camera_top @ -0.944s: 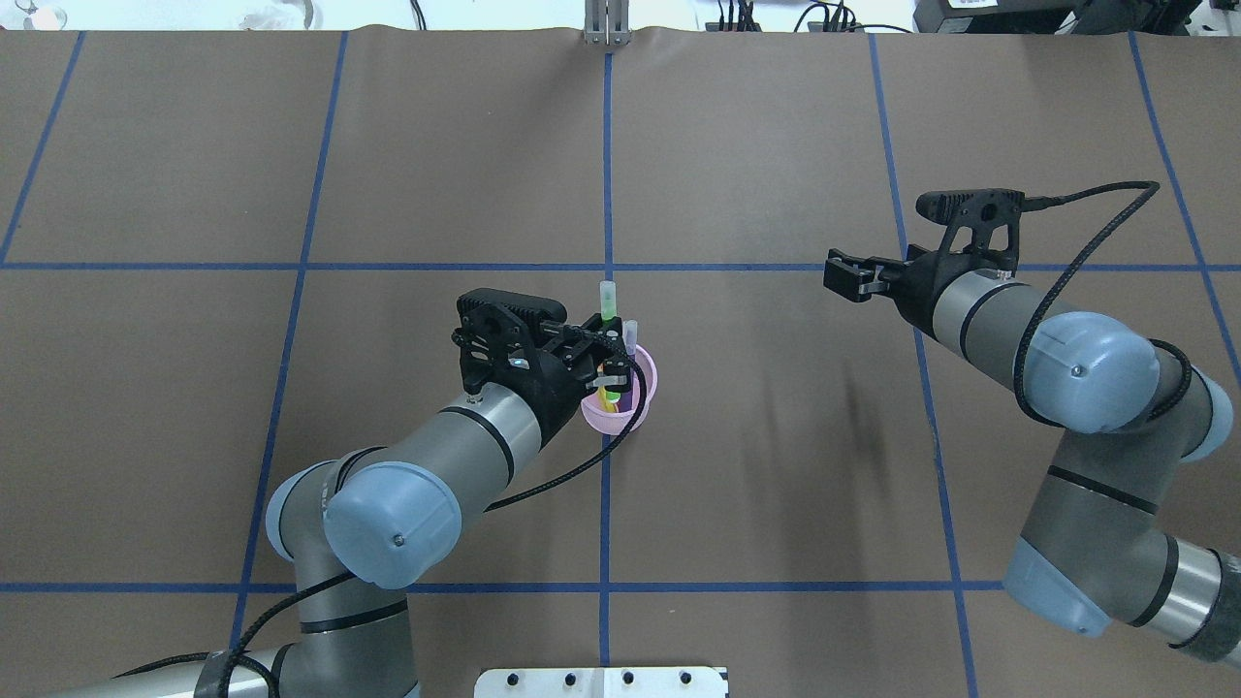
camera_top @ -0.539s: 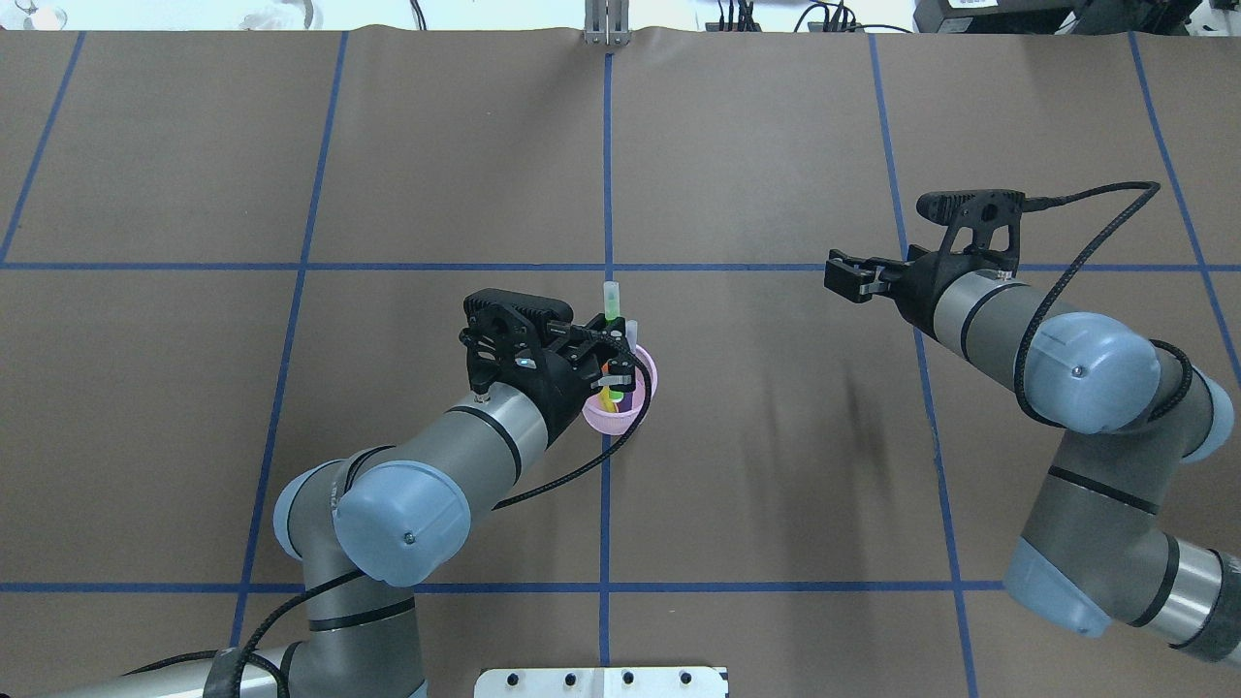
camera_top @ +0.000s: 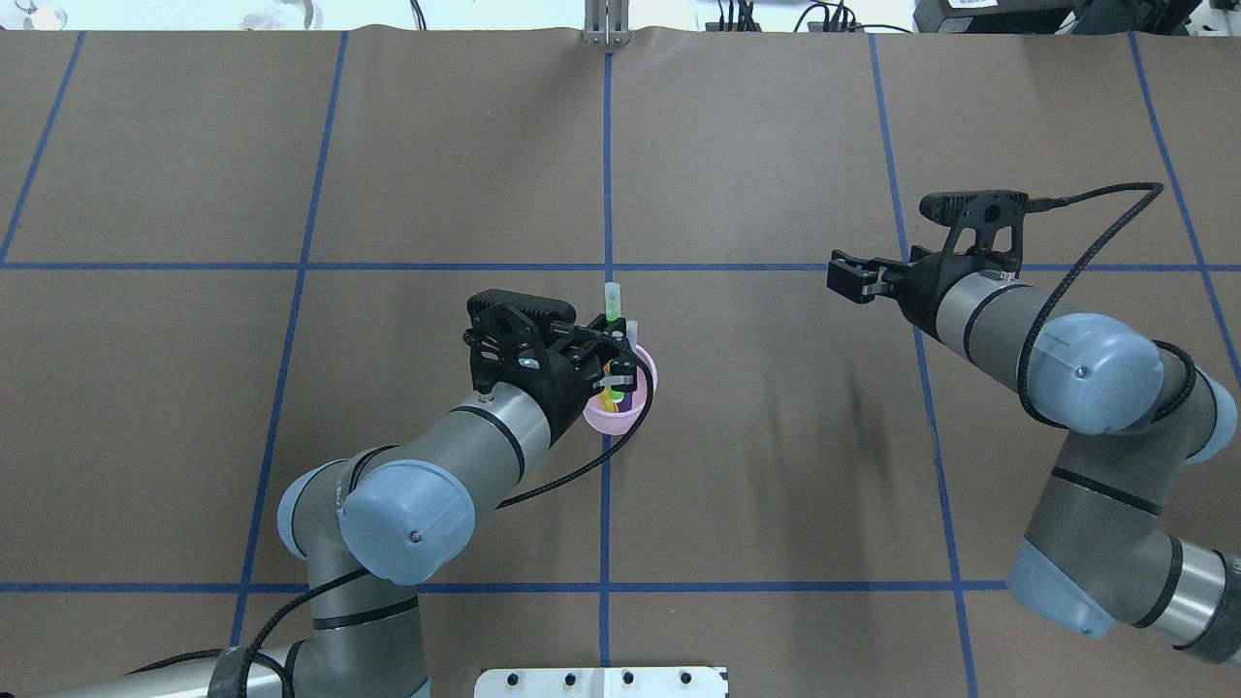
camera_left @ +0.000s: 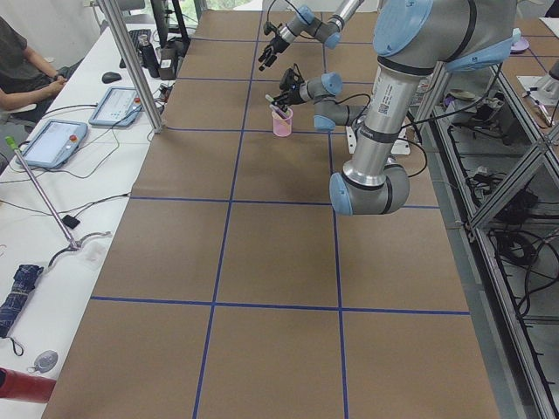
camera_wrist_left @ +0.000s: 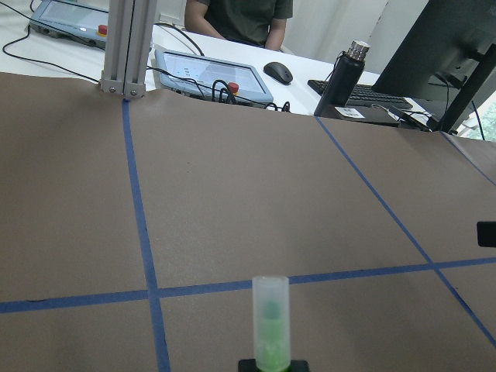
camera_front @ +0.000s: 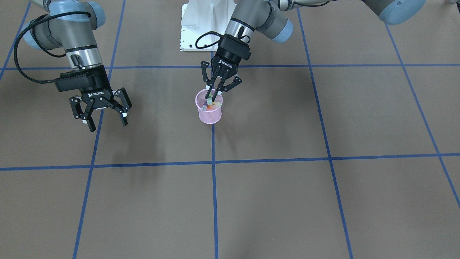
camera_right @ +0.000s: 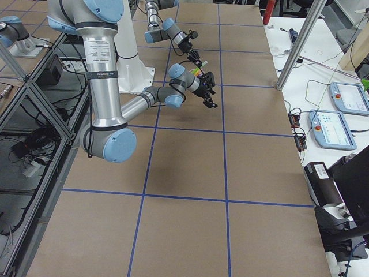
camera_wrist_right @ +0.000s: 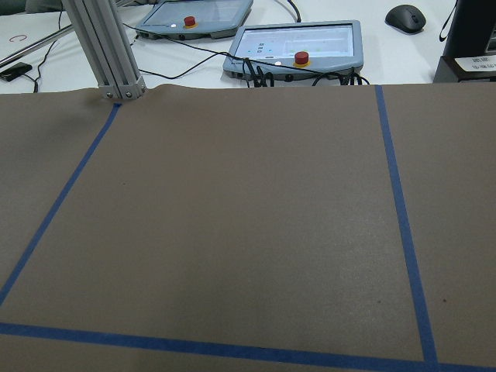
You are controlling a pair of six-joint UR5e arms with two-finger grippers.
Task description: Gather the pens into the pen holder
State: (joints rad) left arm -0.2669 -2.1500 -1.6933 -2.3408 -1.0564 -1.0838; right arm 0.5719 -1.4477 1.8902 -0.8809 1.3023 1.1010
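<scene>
The pink mesh pen holder [camera_top: 635,402] stands at the table's middle on the blue centre line; it also shows in the front view [camera_front: 210,115] and the left view [camera_left: 282,125]. Purple, yellow and orange pens [camera_top: 615,396] lean inside it. My left gripper [camera_top: 613,347] is right over the cup's rim, shut on the green pen [camera_top: 611,308], whose pale cap sticks out past the far rim; the cap fills the bottom of the left wrist view [camera_wrist_left: 271,325]. In the front view its fingertips [camera_front: 211,94] reach into the cup's mouth. My right gripper [camera_front: 102,115] hangs open and empty, far to the right [camera_top: 853,276].
Brown paper with blue tape lines [camera_top: 607,174] covers the table. A white base plate [camera_top: 601,682] sits at the near edge. Monitors, tablets and a bottle [camera_wrist_left: 349,74] lie beyond the far edge, where a seated person shows.
My left arm has shifted slightly to the right over the cup with the green pen still in its grip. The right arm has barely moved.
</scene>
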